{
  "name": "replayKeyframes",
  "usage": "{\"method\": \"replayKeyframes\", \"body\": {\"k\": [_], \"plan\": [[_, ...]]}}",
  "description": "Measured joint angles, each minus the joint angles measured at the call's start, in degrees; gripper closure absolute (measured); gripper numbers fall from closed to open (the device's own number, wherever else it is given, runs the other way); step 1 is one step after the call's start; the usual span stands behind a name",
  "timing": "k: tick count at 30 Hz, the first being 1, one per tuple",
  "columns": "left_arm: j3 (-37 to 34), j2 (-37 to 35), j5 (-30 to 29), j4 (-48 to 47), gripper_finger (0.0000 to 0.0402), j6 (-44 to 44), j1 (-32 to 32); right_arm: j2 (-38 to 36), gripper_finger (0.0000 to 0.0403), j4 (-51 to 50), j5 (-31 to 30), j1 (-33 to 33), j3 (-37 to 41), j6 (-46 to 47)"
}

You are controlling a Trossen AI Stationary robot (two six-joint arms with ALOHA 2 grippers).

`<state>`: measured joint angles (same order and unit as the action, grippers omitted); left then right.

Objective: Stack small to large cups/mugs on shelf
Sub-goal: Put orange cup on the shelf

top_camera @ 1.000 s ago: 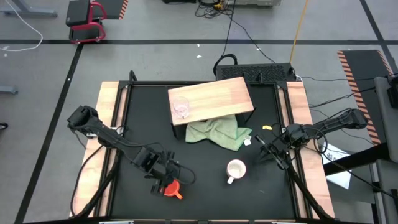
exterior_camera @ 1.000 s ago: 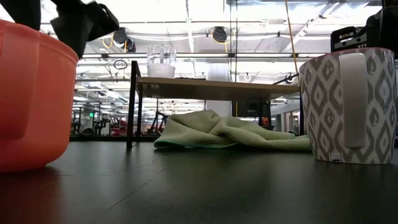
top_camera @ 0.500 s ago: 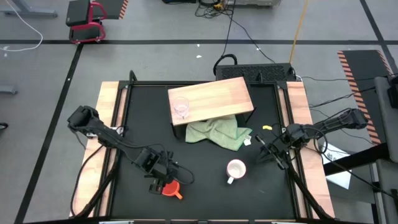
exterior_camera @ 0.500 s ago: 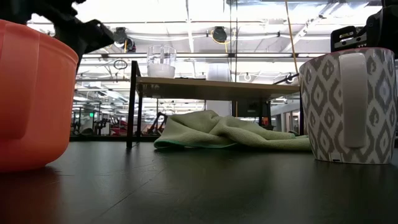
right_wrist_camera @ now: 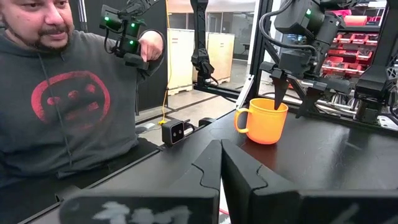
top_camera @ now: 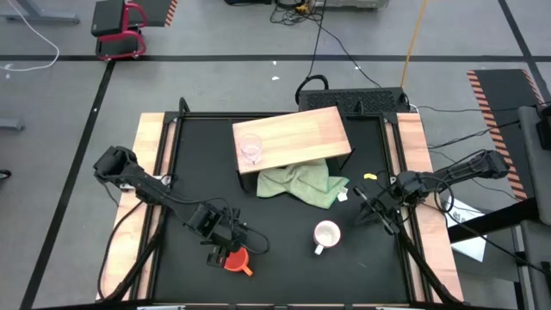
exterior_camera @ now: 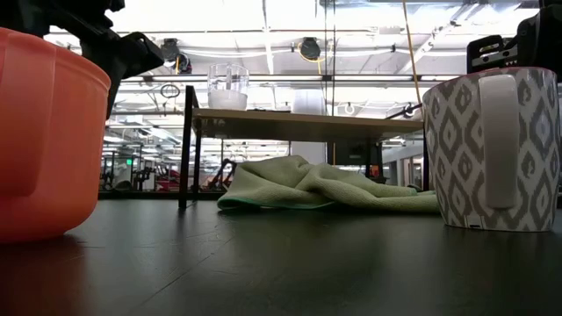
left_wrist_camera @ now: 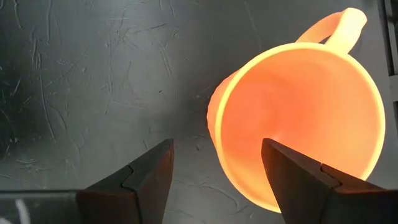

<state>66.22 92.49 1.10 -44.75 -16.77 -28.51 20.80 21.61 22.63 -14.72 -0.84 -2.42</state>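
- The left gripper, a dark two-finger tool, is hovering at the lower left of the overhead frame, directly above the orange plastic mug with a handle.
- Its fingers are standing spread wide; in the left wrist view one finger is sitting outside the mug's rim and the other over its open mouth, neither clearly touching it.
- The orange mug is standing upright on the black table top, handle pointing away from the arm.
- The right gripper is resting at the right-centre of the overhead frame, near the table's right edge, its fingers pressed together and pinching nothing.
- The white mug with a grey diamond pattern and a handle is standing upright in the lower middle of the overhead frame, between the two grippers.
- The small clear glass cup is standing on the left end of the light tan wooden shelf board, in the upper middle of the overhead frame.
- A crumpled pale green cloth is lying just below the shelf, partly under its edge.
- A person in a grey hoodie is showing at the left of the right wrist view, beyond the table.
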Motion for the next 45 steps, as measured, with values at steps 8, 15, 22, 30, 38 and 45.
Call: {"method": "replayKeyframes", "body": {"k": [8, 15, 22, 30, 38, 45], "plan": [[0.00, 0.00, -0.02, 0.07, 0.0220, 0.23, 0.00, 0.00, 0.0403, 0.00, -0.01, -0.01, 0.01, -0.29], [0.00, 0.00, -0.06, 0.07, 0.0268, 0.22, 0.00, 0.00, 0.0403, 0.00, -0.01, -0.01, 0.02, -0.44], [0.00, 0.00, -0.70, 0.07, 0.0301, 0.59, 0.00, 0.00, 0.0403, 0.00, -0.01, 0.00, 0.01, -0.44], [0.02, 0.00, -0.76, 1.02, 0.0355, 1.88, 0.00, 0.00, 0.0403, 0.00, -0.01, -0.01, 0.00, -0.44], [0.07, 0.00, -3.10, 1.72, 0.0389, 6.40, 0.00, 0.02, 0.0403, 0.00, -0.01, 0.00, 0.02, -0.42], [0.09, -0.96, -4.16, 1.97, 0.0395, 11.29, -0.02, 0.00, 0.0403, -0.01, -0.02, 0.00, 0.01, -0.23]]}}
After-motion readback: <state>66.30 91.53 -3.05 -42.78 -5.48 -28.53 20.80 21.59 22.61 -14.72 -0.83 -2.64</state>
